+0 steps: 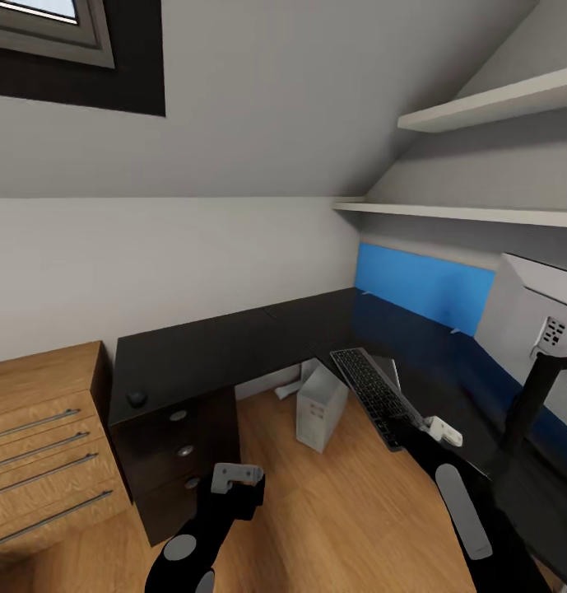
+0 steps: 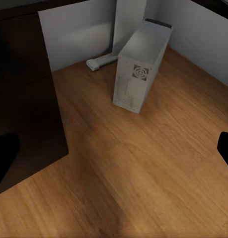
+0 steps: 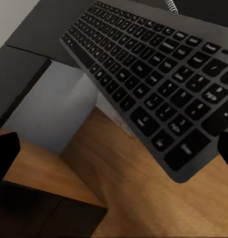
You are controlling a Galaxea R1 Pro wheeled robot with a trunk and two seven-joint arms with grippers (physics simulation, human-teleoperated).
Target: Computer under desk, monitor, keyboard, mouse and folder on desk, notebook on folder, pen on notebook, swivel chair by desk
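The dark keyboard (image 1: 372, 394) (image 3: 153, 79) lies slanted at the inner edge of the black desk (image 1: 225, 338), one long side hanging over the floor. My right gripper (image 1: 415, 432) (image 3: 114, 153) is open at its near end, fingers wide apart. On the desk at the right stands the monitor (image 1: 530, 321), seen from behind on its black stand. The small black mouse (image 1: 137, 399) rests at the desk's left end. On the floor under the desk is the white computer (image 1: 320, 405) (image 2: 139, 67). My left gripper (image 1: 240, 484) (image 2: 114, 153) hangs open above the floor, in front of the drawers (image 1: 183, 449).
A light wooden drawer cabinet (image 1: 44, 445) stands left of the desk. A blue wall panel (image 1: 423, 284) runs behind the desk, with white shelves (image 1: 481, 103) above it. A white foot of a desk leg stands on the wood floor (image 1: 332, 511) behind the computer.
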